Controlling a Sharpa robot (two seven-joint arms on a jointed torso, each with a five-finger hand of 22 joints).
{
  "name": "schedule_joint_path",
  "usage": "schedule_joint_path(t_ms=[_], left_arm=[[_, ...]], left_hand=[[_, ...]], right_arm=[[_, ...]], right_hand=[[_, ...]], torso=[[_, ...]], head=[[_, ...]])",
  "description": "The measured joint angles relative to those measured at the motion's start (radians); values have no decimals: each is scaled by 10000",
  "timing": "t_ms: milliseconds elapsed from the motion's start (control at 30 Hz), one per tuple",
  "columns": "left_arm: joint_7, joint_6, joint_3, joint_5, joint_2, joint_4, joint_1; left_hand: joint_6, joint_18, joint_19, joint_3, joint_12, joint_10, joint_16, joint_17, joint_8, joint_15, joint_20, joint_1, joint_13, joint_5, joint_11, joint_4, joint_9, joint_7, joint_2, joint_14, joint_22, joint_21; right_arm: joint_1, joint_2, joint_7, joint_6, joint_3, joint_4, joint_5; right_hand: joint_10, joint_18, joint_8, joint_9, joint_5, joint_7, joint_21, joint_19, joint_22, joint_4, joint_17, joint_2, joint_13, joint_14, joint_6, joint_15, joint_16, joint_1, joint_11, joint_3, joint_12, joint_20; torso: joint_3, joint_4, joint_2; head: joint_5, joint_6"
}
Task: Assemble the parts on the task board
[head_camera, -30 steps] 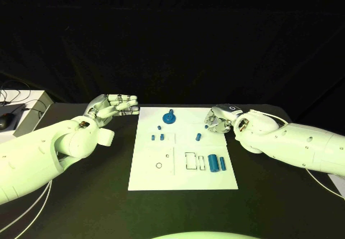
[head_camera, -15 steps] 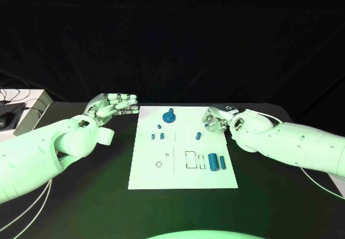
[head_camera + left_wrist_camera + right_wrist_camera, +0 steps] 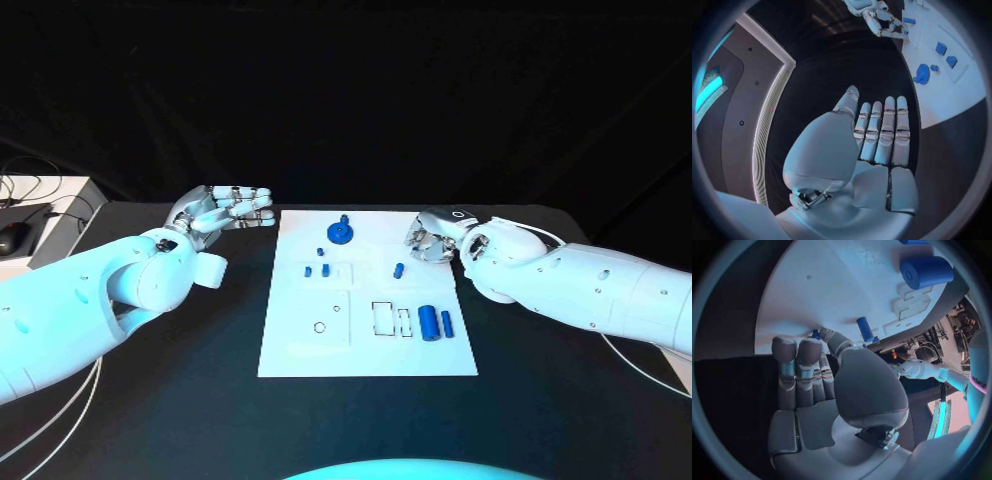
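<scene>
The white task board (image 3: pixel 368 295) lies in the middle of the black bench (image 3: pixel 173 400). On it, a blue round part with a knob (image 3: pixel 340 234) sits toward 12 o'clock, small blue pegs (image 3: pixel 325 270) lie left of centre, 1 peg (image 3: pixel 398 270) lies toward the right, and 2 blue cylinders (image 3: pixel 428 322) lie side by side toward 4 o'clock beside outlined slots.

The right robot hand (image 3: pixel 433 240) hangs at the board's 2 o'clock corner, over its right edge. In the right wrist view its fingers (image 3: pixel 797 360) curl down toward the board and a small blue piece (image 3: pixel 816 333) shows at a fingertip; whether it is pinched or merely touched I cannot tell. A short blue peg (image 3: pixel 864 330) lies just beside that fingertip.

The left robot hand (image 3: pixel 224 210) is off the board at its 10 o'clock corner, over the dark bench, released and holding nothing, its fingers (image 3: pixel 882 130) straight and side by side.

Against the picture 1 second earlier, the right robot hand has edged slightly toward 9 o'clock; the left robot hand and the parts lie as before.

A black curtain (image 3: pixel 375 100) closes the room behind. A white box with cables (image 3: pixel 36 215) stands at the bench's 9 o'clock edge.
</scene>
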Motion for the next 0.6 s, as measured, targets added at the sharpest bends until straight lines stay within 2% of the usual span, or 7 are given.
schedule_joint_path(t_ms=[200, 333, 467, 600], left_arm=[[-66, -86, 0, 5, -13, 0, 0], [-92, -116, -1, 7, -31, 3, 0], [-108, -137, -1, 8, -53, 3, 0], [-122, -148, -1, 9, -62, 4, -1]], left_hand=[[0, -1, 73, 41, 0, -458, 57, -51, 0, 37, 0, 0, 0, 0, 108, -96, 0, 0, 0, -37, -55, 0], [0, -1, 72, 67, 0, -602, 110, -76, 0, 59, 0, 0, 0, 0, 143, -123, 0, -1, 0, -59, -93, 0], [0, -1, 72, 98, 0, -653, 154, -95, 0, 38, 0, 0, 0, 0, 124, -153, -1, -1, 0, -110, -130, 0], [0, 0, 72, 110, 0, -687, 172, -101, 0, 37, 0, 0, 0, 0, 158, -166, 0, -1, 0, -111, -137, 0]], right_arm=[[2, -7, -64, 61, 3, 42, -40], [-2, -23, -121, 87, 3, 85, -127], [-6, -40, -169, 90, -3, 132, -236], [-18, -51, -204, 90, -11, 161, -338]], right_hand=[[15, -65, 0, 12, -136, -14, 12, 15, 385, -89, 20, 60, 1, 0, 19, 0, 78, -45, -15, 308, -8, -15], [3, -75, 0, 12, -132, -25, -123, 15, 515, -118, -13, -94, 12, 0, 30, 0, 78, -199, -3, 275, 43, -15], [-381, -123, 0, 12, -131, -9, -397, 13, 470, -87, -47, -207, 48, -21, 14, 21, 71, -293, 125, 111, 88, -13], [-580, -93, 0, 11, -129, 5, -728, -8, 374, -59, -123, -315, 33, -76, -2, 75, -80, -196, 181, -35, 79, 114]], torso=[[-1, 0, -6], [0, 0, -14], [0, -2, -16], [-1, -3, -16]], head=[[20, -48], [22, -58], [17, -59], [7, -58]])
